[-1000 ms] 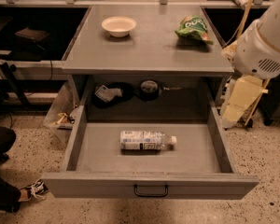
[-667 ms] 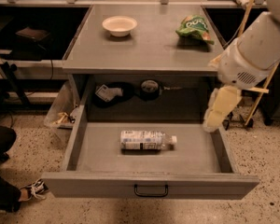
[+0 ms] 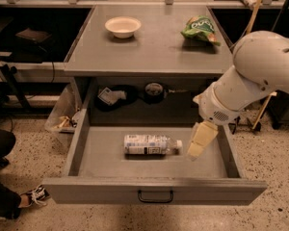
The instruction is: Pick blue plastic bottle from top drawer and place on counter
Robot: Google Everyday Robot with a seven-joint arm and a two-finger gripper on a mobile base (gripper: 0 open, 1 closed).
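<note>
The blue plastic bottle [image 3: 149, 145] lies on its side in the middle of the open top drawer [image 3: 106, 165], white cap pointing right. My gripper [image 3: 200, 139] hangs from the white arm over the drawer's right part, just right of the bottle's cap and apart from it. The grey counter [image 3: 154, 42] is the cabinet top behind the drawer. The drawer's dark handle [image 3: 155, 197] shows on its front panel.
A white bowl [image 3: 123, 26] and a green snack bag [image 3: 200, 29] sit on the counter. Dark items lie in the recess behind the drawer [image 3: 135, 96]. A plastic bag [image 3: 62, 117] sits on the floor left. A person's shoe [image 3: 34, 196] is at bottom left.
The arm has swung left and down from the cabinet's right side, bringing the gripper over the drawer next to the bottle's cap. The bottle has not moved.
</note>
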